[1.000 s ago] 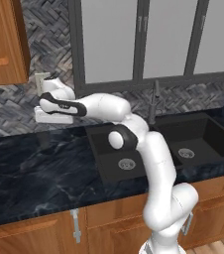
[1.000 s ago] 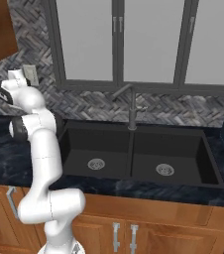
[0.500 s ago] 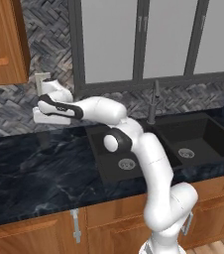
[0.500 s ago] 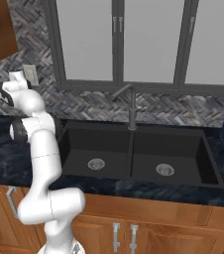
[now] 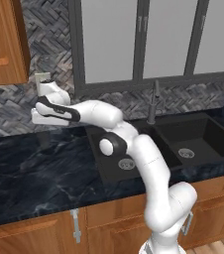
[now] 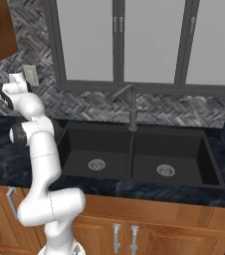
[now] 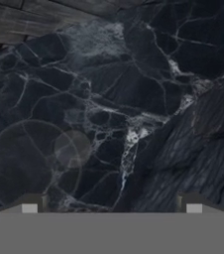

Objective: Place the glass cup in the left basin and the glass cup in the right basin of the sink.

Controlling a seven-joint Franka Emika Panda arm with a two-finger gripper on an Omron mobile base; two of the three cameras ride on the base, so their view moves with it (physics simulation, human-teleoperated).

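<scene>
Dark marbled counter [image 7: 134, 99] sprawls beneath the claw [image 7: 111, 208], whose two tips stand wide apart with nothing between them. Just off its left tip sits a glass cup [image 7: 33, 163], seen from above as a faint round rim with a smaller base circle inside (clear enough that the stone's veins read straight through it). From the left base camera the hand [image 5: 47, 106] hovers over the counter's far-left stretch by the herringbone wall [image 5: 15, 99], well apart from the sink [image 5: 178, 139]. That cup looks light, rigid, slick and breakable; a grip across the wall near the rim, squeezed gently, seems safest. The left basin [image 6: 97, 149] and right basin [image 6: 171, 154] both lie bare under the faucet [image 6: 132, 107].
</scene>
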